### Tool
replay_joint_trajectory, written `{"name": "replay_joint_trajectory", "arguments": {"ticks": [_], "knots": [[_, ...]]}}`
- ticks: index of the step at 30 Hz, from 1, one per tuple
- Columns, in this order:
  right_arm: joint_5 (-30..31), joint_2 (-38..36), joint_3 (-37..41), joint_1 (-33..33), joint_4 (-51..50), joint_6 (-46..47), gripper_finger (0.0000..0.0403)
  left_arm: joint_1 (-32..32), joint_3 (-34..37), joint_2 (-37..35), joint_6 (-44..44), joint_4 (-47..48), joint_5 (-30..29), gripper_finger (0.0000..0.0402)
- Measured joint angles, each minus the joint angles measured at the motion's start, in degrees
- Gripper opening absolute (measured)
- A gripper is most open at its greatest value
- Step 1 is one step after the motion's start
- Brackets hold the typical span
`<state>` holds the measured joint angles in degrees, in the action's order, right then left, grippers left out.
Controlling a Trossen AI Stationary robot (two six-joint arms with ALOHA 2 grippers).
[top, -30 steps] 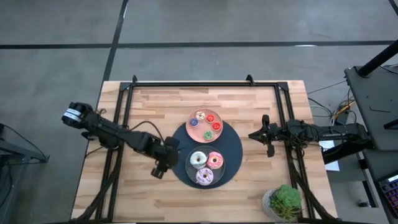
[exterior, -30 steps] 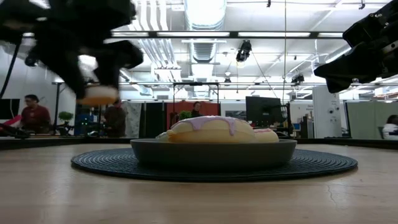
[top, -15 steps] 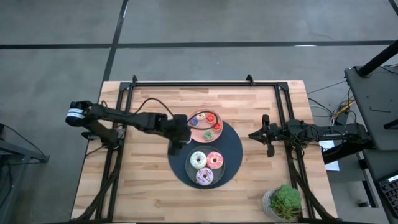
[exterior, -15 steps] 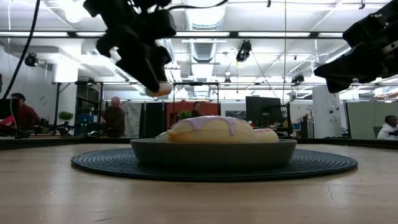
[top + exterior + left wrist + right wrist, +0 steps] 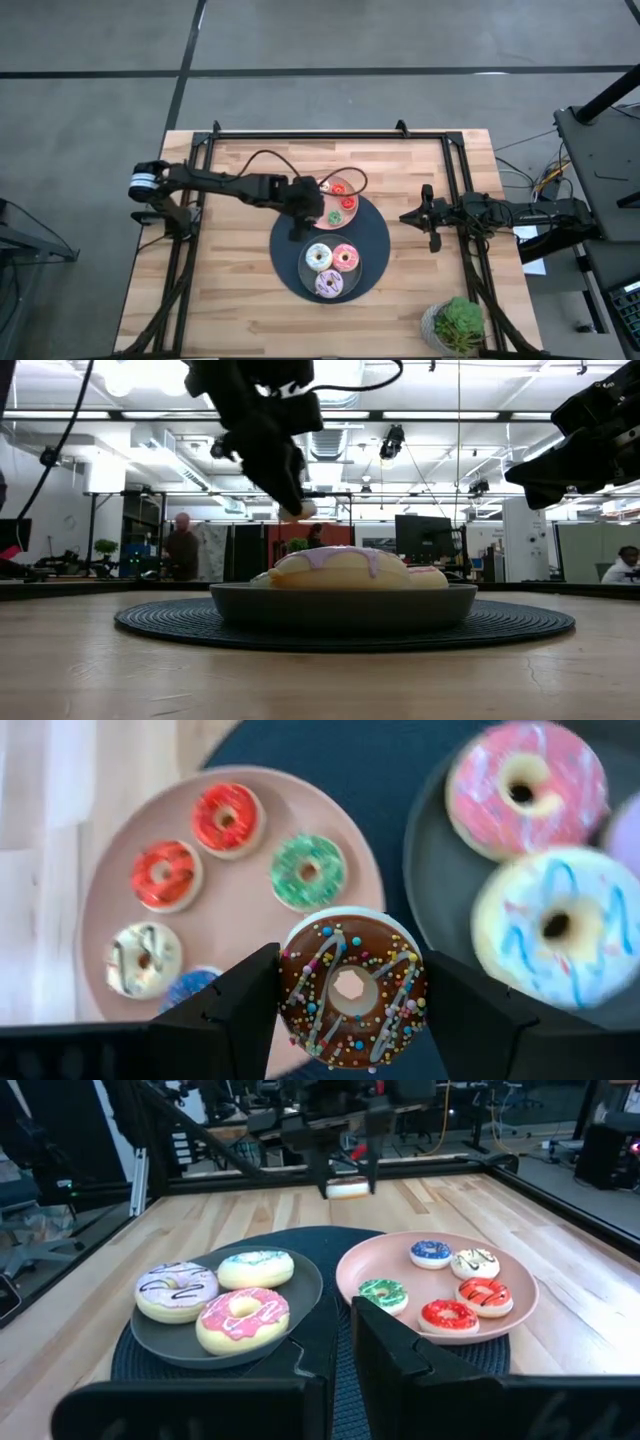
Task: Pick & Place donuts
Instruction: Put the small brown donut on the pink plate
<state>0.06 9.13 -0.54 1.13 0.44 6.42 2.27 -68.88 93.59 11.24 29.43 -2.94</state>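
A chocolate-frosted, sprinkled donut (image 5: 352,970) hangs in my left gripper (image 5: 308,202), which is shut on it above the near-left part of the pink plate (image 5: 250,920). That plate carries several tiny donuts: two red, a green (image 5: 308,870), a white and a blue one. Next to it, the dark grey plate (image 5: 305,275) holds three larger donuts: pink (image 5: 346,257), white (image 5: 319,257) and lilac (image 5: 329,284). Both plates rest on a round dark mat (image 5: 375,235). My right gripper (image 5: 408,215) waits shut by the table's right side, touching nothing. My left gripper pinches the chocolate donut by two opposite sides of its outer rim (image 5: 292,992), one finger (image 5: 235,1010) on each side. The fingers slant down from the table's left. The donut is frosting up and lifted clear, high above the pink plate (image 5: 297,512).
A potted plant (image 5: 458,322) stands at the near right corner. Black frame rails (image 5: 200,180) run along the left, right and far sides of the wooden table. Bare wood lies left and right of the mat. People show in the room beyond.
My left gripper has carried the chocolate donut from the near-left side of the mat toward the far and right, rising a little and rolling somewhat, and now stands over the pink plate. The donut has stayed in its hold.
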Motion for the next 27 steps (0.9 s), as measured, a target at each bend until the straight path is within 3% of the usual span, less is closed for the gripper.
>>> {"name": "replay_joint_trajectory", "arguments": {"ticks": [11, 27], "knots": [[0.0, 0.0, 0.0, 0.0, 0.0, 0.0, 0.0029, 4.3, -9.9, 7.9, -1.3, 6.0, 0.0, 0.0202], [0.0, 0.0, 0.0, 0.0, 0.0, 0.0, 0.0029, 4.9, -10.6, 14.0, -5.3, 7.1, 0.4, 0.0202]]}}
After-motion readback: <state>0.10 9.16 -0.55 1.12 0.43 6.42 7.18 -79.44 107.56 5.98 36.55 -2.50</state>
